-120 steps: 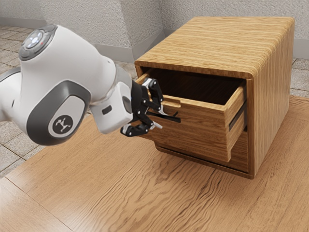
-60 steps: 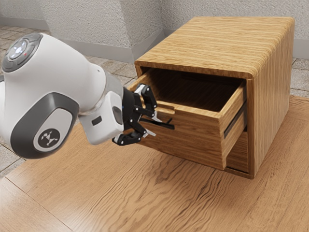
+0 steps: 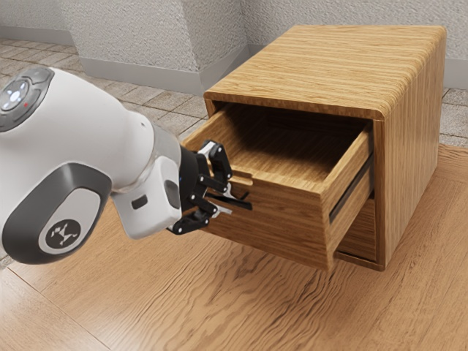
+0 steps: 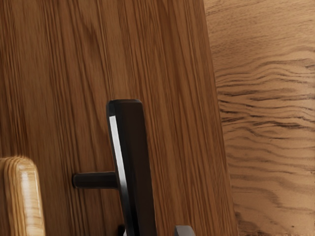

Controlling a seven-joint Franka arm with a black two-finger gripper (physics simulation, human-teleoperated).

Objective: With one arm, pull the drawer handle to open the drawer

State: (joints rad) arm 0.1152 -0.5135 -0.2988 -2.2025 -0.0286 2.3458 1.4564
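A wooden cabinet (image 3: 380, 88) stands on the wooden floor with its drawer (image 3: 292, 212) pulled well out toward the exterior view's left. The drawer's inside looks bare. A black bar handle (image 3: 240, 202) is fixed to the drawer's front panel. My black gripper (image 3: 225, 197) is at that handle, its fingers closed on the bar from above and below. In the wrist view the black handle (image 4: 129, 167) runs across the drawer front (image 4: 69, 73) just ahead of my hand, held off the wood by a short post (image 4: 93, 179).
The wooden floor (image 3: 241, 300) stretches in front of the cabinet, and it also shows past the drawer front's edge as wooden floor (image 4: 266, 123) in the wrist view. A grey wall and tiled ground (image 3: 146, 95) lie behind. My white arm (image 3: 80, 168) is at the exterior view's left.
My hand has moved toward the exterior view's left and slightly down, drawing the drawer further out of the cabinet. More of the drawer's inside shows now.
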